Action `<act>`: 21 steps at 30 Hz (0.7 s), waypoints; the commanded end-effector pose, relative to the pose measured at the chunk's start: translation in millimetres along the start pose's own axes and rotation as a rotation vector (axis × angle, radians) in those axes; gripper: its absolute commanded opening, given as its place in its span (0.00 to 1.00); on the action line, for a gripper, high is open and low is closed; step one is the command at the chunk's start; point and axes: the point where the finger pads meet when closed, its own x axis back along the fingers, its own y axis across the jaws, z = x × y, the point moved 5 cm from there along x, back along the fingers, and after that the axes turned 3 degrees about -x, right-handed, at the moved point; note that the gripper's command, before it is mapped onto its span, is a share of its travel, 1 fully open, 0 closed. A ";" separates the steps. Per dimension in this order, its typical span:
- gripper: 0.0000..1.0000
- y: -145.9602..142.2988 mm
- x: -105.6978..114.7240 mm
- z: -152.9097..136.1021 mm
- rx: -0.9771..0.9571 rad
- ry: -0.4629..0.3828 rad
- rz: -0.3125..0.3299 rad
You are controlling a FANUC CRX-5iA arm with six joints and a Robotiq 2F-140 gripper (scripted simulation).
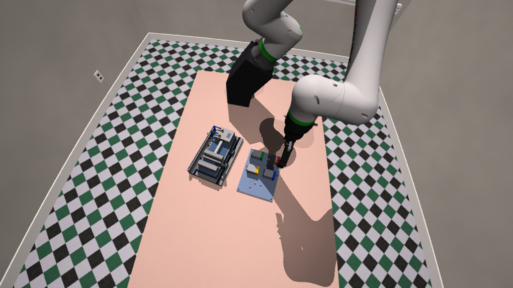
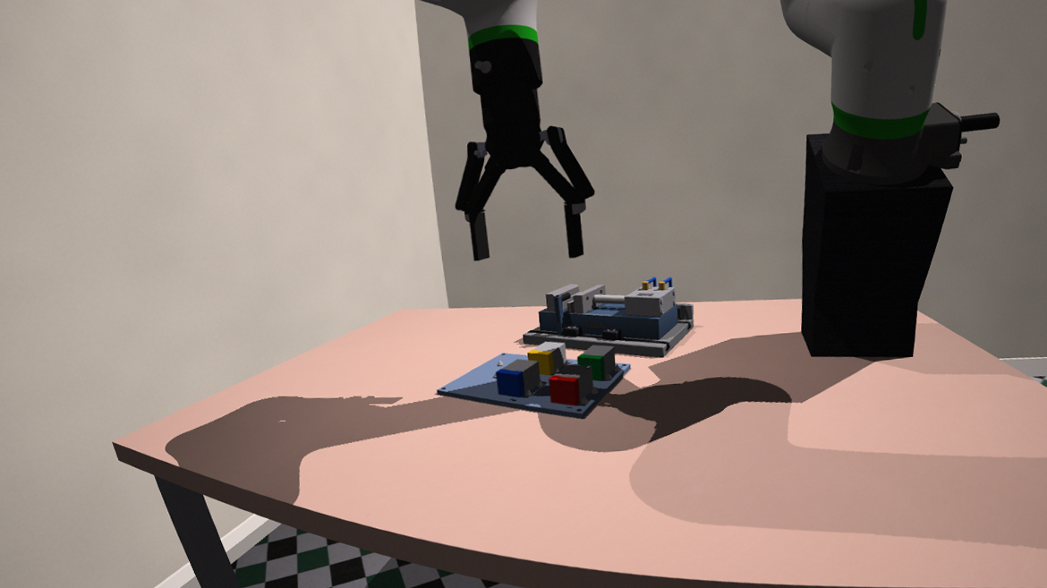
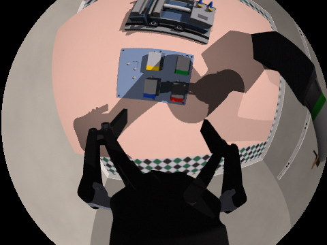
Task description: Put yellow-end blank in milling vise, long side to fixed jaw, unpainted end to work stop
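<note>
The blank with the yellow end [image 1: 252,169] [image 2: 547,357] [image 3: 154,62] lies on the blue-grey plate [image 1: 256,188] [image 2: 471,379] [image 3: 129,82], in the row nearer the vise. Blanks with a green end [image 1: 258,155] [image 2: 596,361] [image 3: 182,64], a blue end [image 1: 269,173] [image 2: 515,379] [image 3: 150,87] and a red end [image 2: 568,386] [image 3: 178,92] lie on the same plate. The milling vise [image 1: 215,155] [image 2: 608,312] [image 3: 170,11] stands beside the plate with nothing between its jaws. My gripper [image 1: 283,161] [image 2: 523,244] [image 3: 165,120] is open and empty, high above the plate's outer edge.
The robot's black base block [image 1: 245,82] [image 2: 863,266] stands on the pink table [image 1: 212,236] behind the plate and vise. A few small pins stick up from the plate's bare half. The arm's shadow falls across the table.
</note>
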 end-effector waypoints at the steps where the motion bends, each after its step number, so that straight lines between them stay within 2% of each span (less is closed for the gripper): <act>1: 1.00 -0.9 0.7 1.1 0.000 0.000 0.002; 21: 1.00 -2.2 0.4 6.2 0.000 0.000 0.002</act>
